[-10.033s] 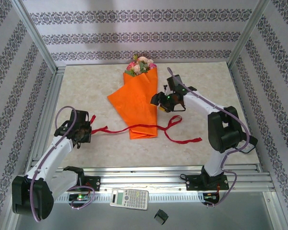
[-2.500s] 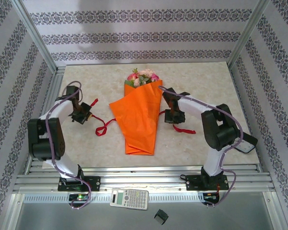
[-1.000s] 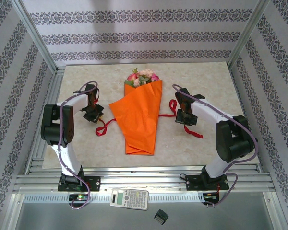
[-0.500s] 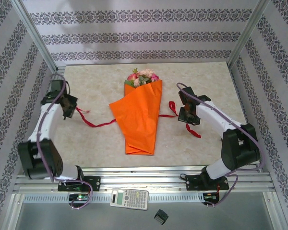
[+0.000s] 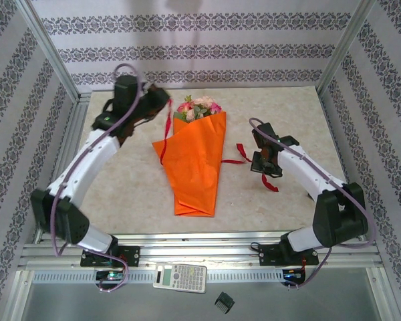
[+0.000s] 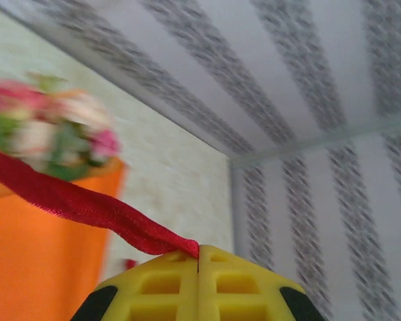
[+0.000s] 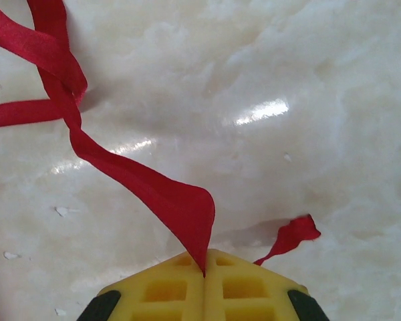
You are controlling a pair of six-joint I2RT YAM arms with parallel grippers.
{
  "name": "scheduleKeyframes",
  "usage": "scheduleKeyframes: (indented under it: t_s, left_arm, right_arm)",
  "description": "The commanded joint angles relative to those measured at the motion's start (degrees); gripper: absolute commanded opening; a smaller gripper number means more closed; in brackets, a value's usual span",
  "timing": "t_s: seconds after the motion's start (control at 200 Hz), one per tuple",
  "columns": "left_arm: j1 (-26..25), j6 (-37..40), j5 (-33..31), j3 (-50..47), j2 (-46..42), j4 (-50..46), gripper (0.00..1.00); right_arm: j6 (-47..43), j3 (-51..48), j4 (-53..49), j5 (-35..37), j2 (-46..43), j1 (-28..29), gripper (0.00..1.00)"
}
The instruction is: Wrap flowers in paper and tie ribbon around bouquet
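Note:
The bouquet lies mid-table, its orange paper (image 5: pixel 195 164) rolled into a cone with the flowers (image 5: pixel 197 108) at the far, wide end. The dark red ribbon (image 5: pixel 164 137) passes under the cone. My left gripper (image 5: pixel 163 97) is raised beside the flowers, shut on the ribbon's left end (image 6: pixel 87 207), which hangs down to the cone's left edge. In the left wrist view the blurred flowers (image 6: pixel 53 130) and paper (image 6: pixel 33 267) lie behind the gripper (image 6: pixel 198 257). Right of the cone, my right gripper (image 5: pixel 264 164) is low over the table, shut on the ribbon's right part (image 7: pixel 140 184); the short tail (image 7: pixel 291 237) lies loose.
A calculator (image 5: pixel 180 276) and a small black object (image 5: pixel 224 301) lie on the near ledge below the arm bases. Aluminium frame posts (image 5: pixel 50 50) and patterned walls (image 5: pixel 187 47) close in the marble table (image 5: pixel 120 187) on three sides.
My left arm has swung from the table's left edge up and right to beside the flowers, lifting its ribbon end off the table. The right gripper has moved right and nearer, and closed.

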Motion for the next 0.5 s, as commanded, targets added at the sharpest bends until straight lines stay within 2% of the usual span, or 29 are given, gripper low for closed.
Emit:
scheduleKeyframes:
  t_s: [0.0, 0.17, 0.235, 0.315, 0.36, 0.495]
  left_arm:
    - [-5.6, 1.1, 8.1, 5.5, 8.9, 10.0, 0.00]
    - [-10.9, 0.7, 14.0, 14.4, 26.5, 12.5, 0.00]
    - [-11.6, 1.6, 16.1, 18.2, 33.4, 10.8, 0.04]
    - [-12.2, 4.4, 16.5, 22.7, 39.9, 6.3, 0.15]
    - [-12.5, 5.9, 16.4, 25.2, 42.7, 3.2, 0.26]
    - [-13.3, 9.9, 16.2, 29.6, 45.8, -2.7, 0.42]
  right_arm:
    - [-0.2, -2.2, -2.5, -0.5, -3.6, -0.9, 0.00]
    - [0.2, -5.3, -3.7, -2.6, -8.6, -1.0, 0.00]
    - [0.6, -6.5, -4.1, -4.0, -10.4, -0.9, 0.00]
    - [0.8, -7.8, -4.2, -6.0, -12.3, -0.5, 0.00]
    - [0.7, -8.6, -4.2, -7.1, -13.3, -0.4, 0.00]
    - [0.8, -10.0, -3.9, -10.2, -15.8, 0.2, 0.00]
